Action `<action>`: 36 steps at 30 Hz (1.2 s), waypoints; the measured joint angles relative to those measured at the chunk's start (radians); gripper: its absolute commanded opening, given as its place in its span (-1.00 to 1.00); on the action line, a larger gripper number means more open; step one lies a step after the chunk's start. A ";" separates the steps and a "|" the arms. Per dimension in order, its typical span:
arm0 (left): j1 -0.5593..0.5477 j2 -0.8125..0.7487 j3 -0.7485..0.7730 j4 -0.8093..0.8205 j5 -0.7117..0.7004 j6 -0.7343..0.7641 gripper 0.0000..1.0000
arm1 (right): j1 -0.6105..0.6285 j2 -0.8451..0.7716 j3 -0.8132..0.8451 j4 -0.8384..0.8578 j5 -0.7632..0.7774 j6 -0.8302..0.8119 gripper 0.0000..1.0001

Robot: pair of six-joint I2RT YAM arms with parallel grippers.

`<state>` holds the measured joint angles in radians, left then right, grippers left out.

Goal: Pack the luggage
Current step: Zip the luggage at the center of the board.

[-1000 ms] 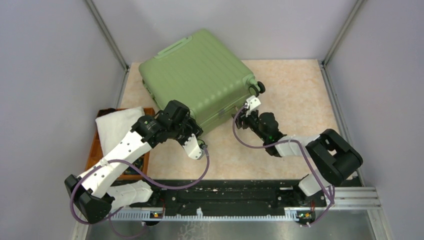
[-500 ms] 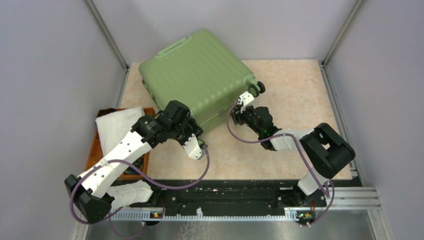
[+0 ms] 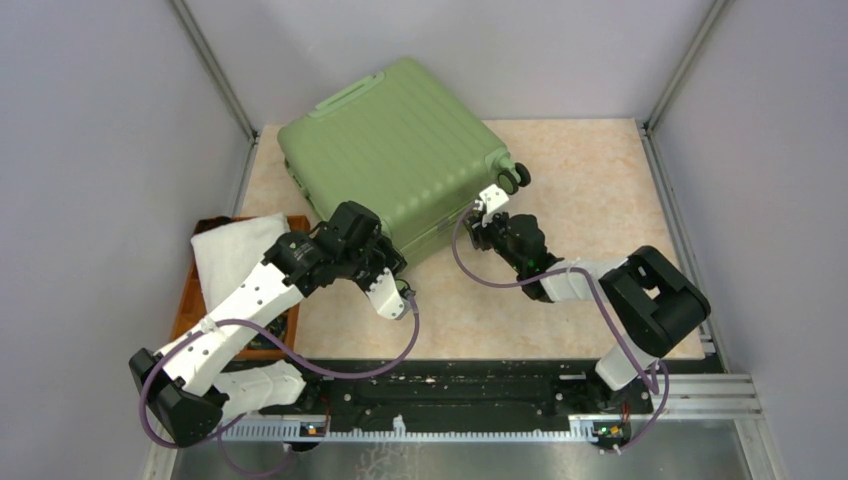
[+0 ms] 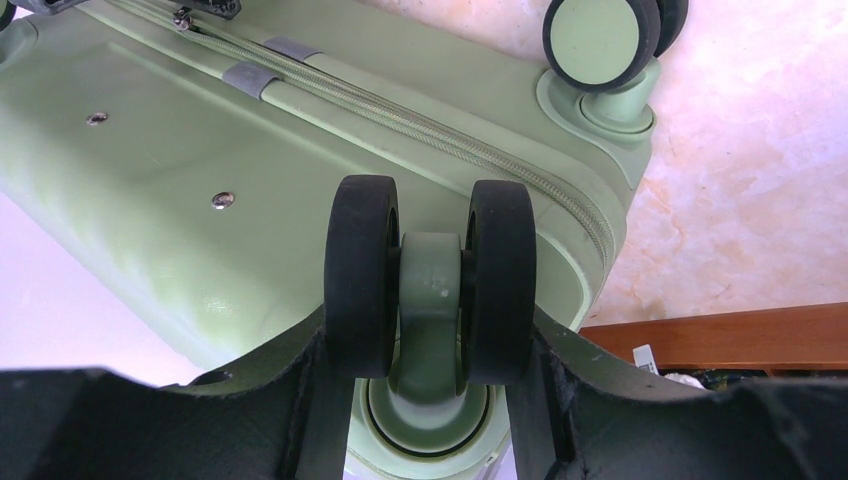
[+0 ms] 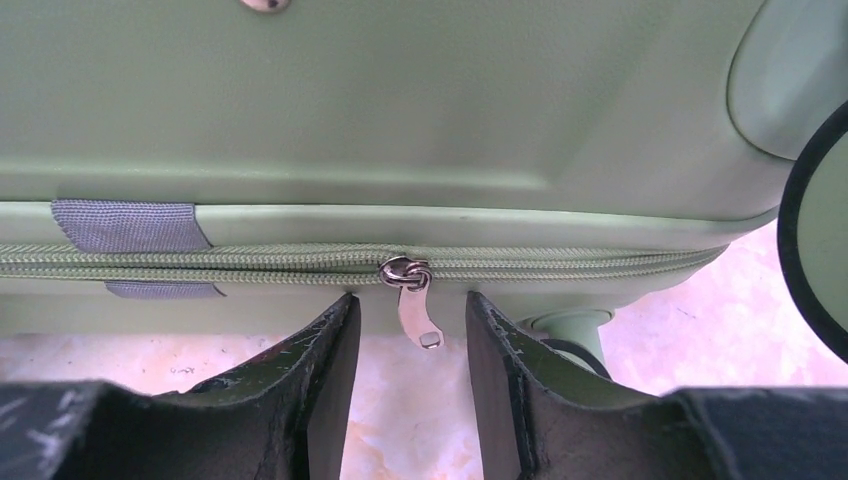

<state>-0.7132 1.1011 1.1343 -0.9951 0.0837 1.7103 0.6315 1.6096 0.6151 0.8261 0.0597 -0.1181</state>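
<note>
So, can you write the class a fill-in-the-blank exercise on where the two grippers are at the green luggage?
1. The luggage lies flat on the table with its lid ____.
2. The left gripper is clamped on a black double ____ at one corner of the luggage.
3. The right gripper is ____, and the silver zipper pull hangs untouched between its fingers.

Missing words: closed; wheel; open

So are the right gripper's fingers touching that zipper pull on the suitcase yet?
Apart. The right wrist view shows the zipper pull hanging between the right gripper fingers, with table showing on both sides.
</note>
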 measured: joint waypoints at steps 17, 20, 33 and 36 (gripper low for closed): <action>-0.005 0.000 -0.002 0.002 -0.009 -0.005 -0.32 | -0.006 0.048 0.022 0.003 0.007 0.006 -0.79; -0.007 0.000 -0.002 0.003 -0.013 -0.006 -0.33 | -0.005 0.047 0.022 0.004 -0.008 0.014 -0.98; -0.009 -0.004 -0.002 0.004 -0.014 -0.020 -0.39 | -0.006 0.021 -0.021 0.041 -0.010 0.100 -1.00; -0.009 -0.005 -0.002 0.004 -0.015 -0.024 -0.40 | -0.005 0.004 -0.034 0.040 -0.011 0.124 -1.00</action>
<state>-0.7223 1.0966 1.1324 -0.9913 0.0689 1.6863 0.6270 1.6135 0.5808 0.8665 0.0483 0.0059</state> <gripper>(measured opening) 0.561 0.031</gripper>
